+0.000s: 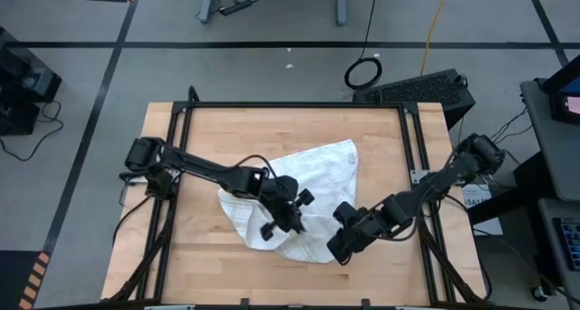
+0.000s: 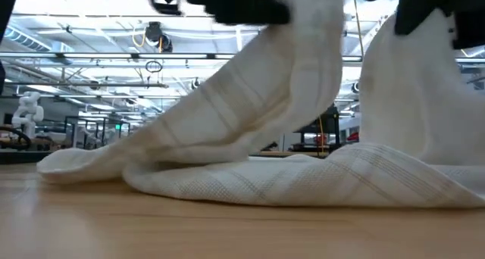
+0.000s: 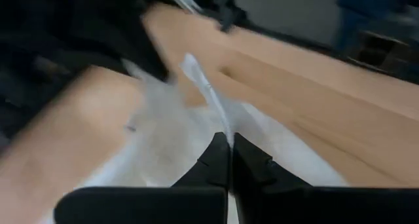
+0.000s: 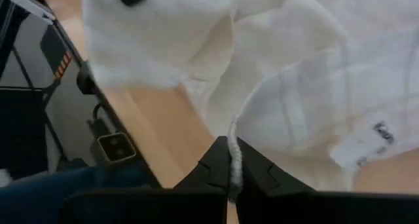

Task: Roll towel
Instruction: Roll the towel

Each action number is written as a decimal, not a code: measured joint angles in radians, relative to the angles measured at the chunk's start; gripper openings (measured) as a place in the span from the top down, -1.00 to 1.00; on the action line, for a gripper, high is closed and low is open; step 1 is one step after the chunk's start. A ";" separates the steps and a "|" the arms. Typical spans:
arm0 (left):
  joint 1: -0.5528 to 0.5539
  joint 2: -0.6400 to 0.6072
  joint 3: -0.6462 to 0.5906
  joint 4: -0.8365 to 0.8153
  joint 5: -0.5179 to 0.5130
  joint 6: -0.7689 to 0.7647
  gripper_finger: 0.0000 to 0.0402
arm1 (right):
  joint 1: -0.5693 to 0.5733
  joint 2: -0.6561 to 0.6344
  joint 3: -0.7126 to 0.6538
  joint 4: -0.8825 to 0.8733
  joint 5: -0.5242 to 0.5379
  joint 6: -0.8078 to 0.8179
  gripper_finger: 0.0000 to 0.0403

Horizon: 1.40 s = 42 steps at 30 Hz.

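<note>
Centrally on the wooden table point(image 1: 208, 129), the towel point(image 1: 319, 176) was seen crumpled, its near edge raised at 2 points. Left gripper point(image 3: 230, 145) was clamped on a thin fold; right gripper point(image 4: 229, 152) was pinched on the hem, near right.

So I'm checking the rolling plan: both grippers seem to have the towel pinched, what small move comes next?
Probably lift a little and spread apart: the left gripper and right gripper are each shut on an edge of the towel, which is bunched up, not flat enough to roll.
</note>
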State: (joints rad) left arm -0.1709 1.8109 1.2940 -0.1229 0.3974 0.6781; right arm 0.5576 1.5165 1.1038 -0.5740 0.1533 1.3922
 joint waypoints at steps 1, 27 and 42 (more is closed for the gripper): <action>-0.001 0.010 0.002 0.038 -0.027 -0.018 0.96 | 0.009 -0.007 0.000 -0.018 -0.001 0.013 1.00; 0.086 -0.059 0.048 -0.320 0.308 -0.010 0.97 | 0.074 -0.057 -0.001 -0.241 -0.016 0.186 0.82; 0.078 -0.102 0.017 -0.332 0.378 -0.043 0.97 | 0.162 -0.104 0.000 0.083 0.111 0.040 0.30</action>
State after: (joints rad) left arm -0.0925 1.7088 1.3106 -0.4553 0.7753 0.6353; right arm 0.7200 1.4126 1.1042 -0.4910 0.2642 1.4324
